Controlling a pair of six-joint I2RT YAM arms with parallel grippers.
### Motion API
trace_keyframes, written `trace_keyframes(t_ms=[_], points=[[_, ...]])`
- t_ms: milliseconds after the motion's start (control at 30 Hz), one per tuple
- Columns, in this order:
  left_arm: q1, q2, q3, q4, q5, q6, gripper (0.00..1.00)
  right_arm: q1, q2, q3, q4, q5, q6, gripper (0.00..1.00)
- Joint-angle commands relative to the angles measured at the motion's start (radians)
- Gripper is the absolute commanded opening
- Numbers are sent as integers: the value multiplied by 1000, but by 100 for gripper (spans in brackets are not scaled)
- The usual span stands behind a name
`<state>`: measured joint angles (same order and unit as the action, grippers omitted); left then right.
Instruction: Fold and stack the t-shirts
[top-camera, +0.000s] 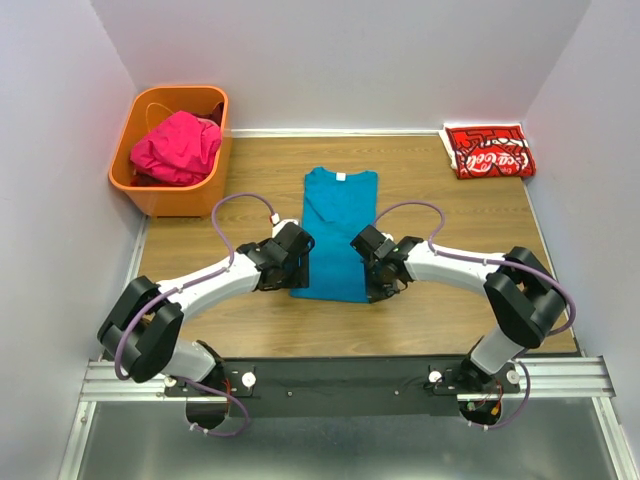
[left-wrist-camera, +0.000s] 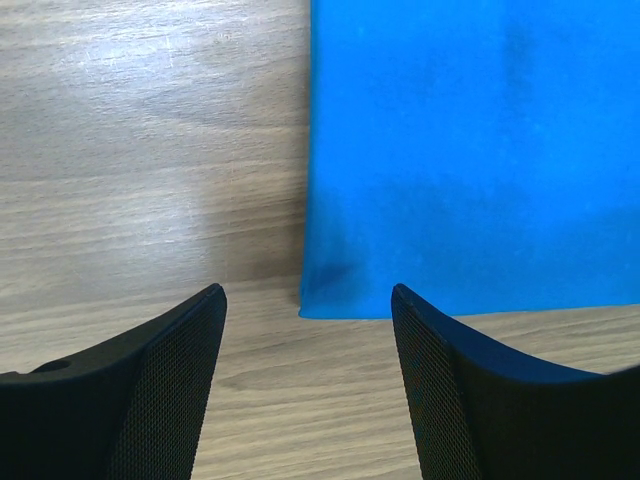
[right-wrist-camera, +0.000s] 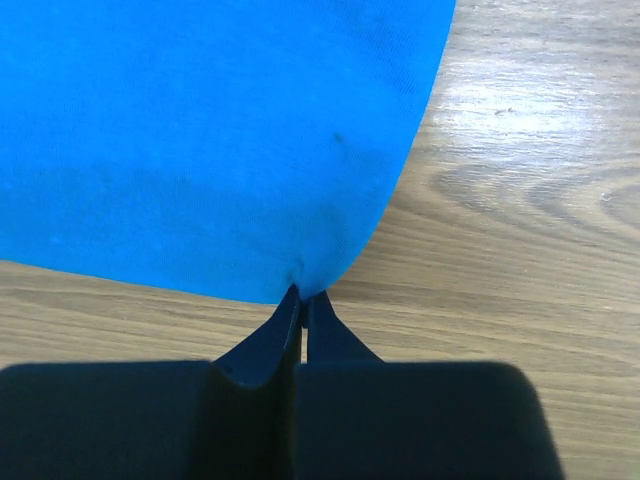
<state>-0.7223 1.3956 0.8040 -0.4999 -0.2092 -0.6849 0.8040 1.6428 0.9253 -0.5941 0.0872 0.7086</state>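
Wood-grain worktop (top-camera: 440, 200), pale walls on three sides, and all the action is at the near hem of the teal t-shirt (top-camera: 337, 230). It lies flat and narrow, collar pointing away from the arms, with one pincer at each near corner.

Look at the right pincer (right-wrist-camera: 302, 300): fingers pressed together, cloth puckering into their tips at the corner straight ahead of it. That reads as a pinch on the hem, and a very thin bite. Over to the left pincer (left-wrist-camera: 308, 300): spread wide, nothing in it. The shirt's other near corner sits just ahead of the gap, toward its right finger and apart from both.

How will this handle? Light, soft, floppy knit. It will drape and sag from wherever it is held, and one corner alone would likely drag the rest askew. The surface looks matte, so slip seems a small worry, but a shallow pinch could let go. My call: take the second corner deep across the hem, both layers if it is doubled, so the two corners lift level.

The red t-shirt (top-camera: 490, 152) lies folded well beyond the right pincer and off to its right. The pink t-shirt (top-camera: 175, 148) is bundled in the orange basket (top-camera: 175, 200), well beyond the left pincer and to its left. Both are untouched, so plenty of folding is left.
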Motion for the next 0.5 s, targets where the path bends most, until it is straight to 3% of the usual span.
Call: trace_keyframes(t_ms=[0, 167, 467], points=[[-6, 14, 21, -11, -15, 13, 74, 23, 97, -74, -30, 46, 3, 0], [-6, 46, 26, -14, -1, 21, 71, 26, 92, -62, -30, 46, -1, 0], [-28, 101, 43, -20, 37, 25, 56, 32, 84, -71, -29, 60, -1, 0]])
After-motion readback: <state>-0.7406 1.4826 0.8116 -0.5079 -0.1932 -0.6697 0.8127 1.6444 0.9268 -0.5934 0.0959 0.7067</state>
